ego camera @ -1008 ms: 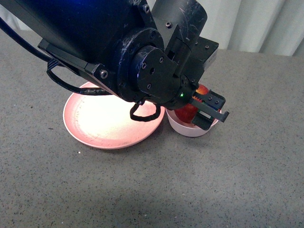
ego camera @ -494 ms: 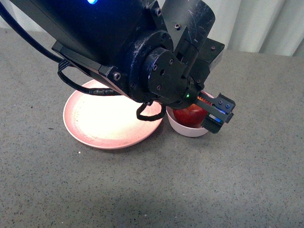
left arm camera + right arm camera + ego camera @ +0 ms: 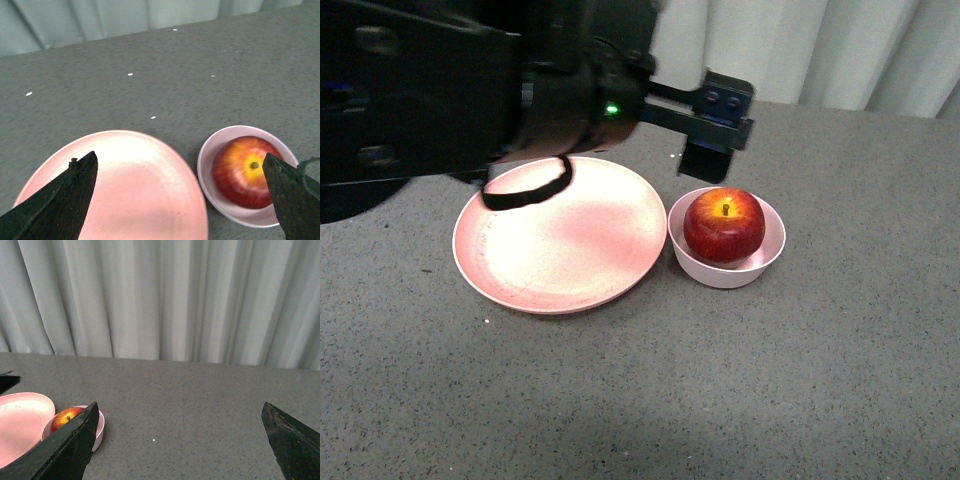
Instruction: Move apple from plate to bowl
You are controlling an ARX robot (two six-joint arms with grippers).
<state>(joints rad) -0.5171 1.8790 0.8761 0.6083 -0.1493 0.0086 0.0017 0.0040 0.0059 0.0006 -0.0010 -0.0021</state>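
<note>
The dark-red apple (image 3: pixel 724 225) with its yellow stem patch sits in the small pale pink bowl (image 3: pixel 763 262), stem up. The wide salmon plate (image 3: pixel 560 245) lies just left of the bowl with nothing on it. My left gripper (image 3: pixel 715 135) hangs open above and behind the bowl, apart from the apple. In the left wrist view the apple (image 3: pixel 242 172), bowl (image 3: pixel 206 176) and plate (image 3: pixel 125 190) lie below the open left gripper (image 3: pixel 179 157). My right gripper (image 3: pixel 179 406) is open over bare table, with the apple (image 3: pixel 64 417), bowl (image 3: pixel 100 429) and plate (image 3: pixel 20 420) far off to one side.
Everything rests on a grey speckled tabletop (image 3: pixel 820 380). A pale pleated curtain (image 3: pixel 820 50) hangs behind the table's far edge. The left arm's dark body (image 3: pixel 440 90) covers the upper left of the front view and overhangs the plate's far rim.
The left gripper has lifted away from the bowl and drawn back to the left. The apple, earlier half hidden between its fingers, now sits uncovered in the bowl.
</note>
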